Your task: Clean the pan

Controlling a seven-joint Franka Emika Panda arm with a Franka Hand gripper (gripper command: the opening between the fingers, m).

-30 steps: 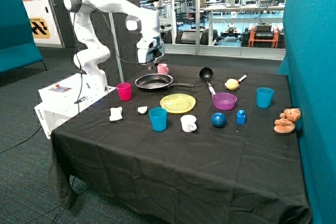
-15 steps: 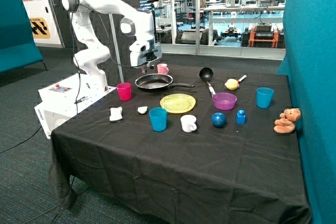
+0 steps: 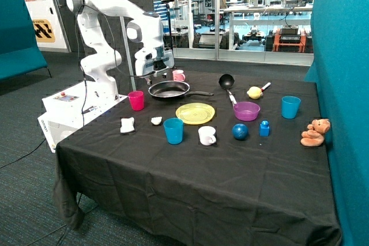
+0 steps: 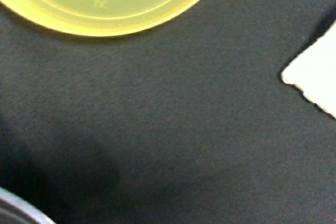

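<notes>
Gripper [image 3: 154, 74] above pan's far rim, fingers open. Pan [image 3: 169, 89] on table [image 3: 190, 165] between pink cup [image 3: 136, 100] and ladle [image 3: 226, 80], untouched. Risk: descending blind, clipping rim, shoving pan into cup.

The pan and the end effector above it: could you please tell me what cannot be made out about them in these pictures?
- End effector, outside view: it is open; the wrist view shows none of it.
- Pan, outside view: any dirt inside is too small to see.
- Wrist view: only a grey curved edge shows, cut off at the frame corner; whether it is the pan is unclear.
- Yellow plate, wrist view: cut off by the frame edge.
</notes>
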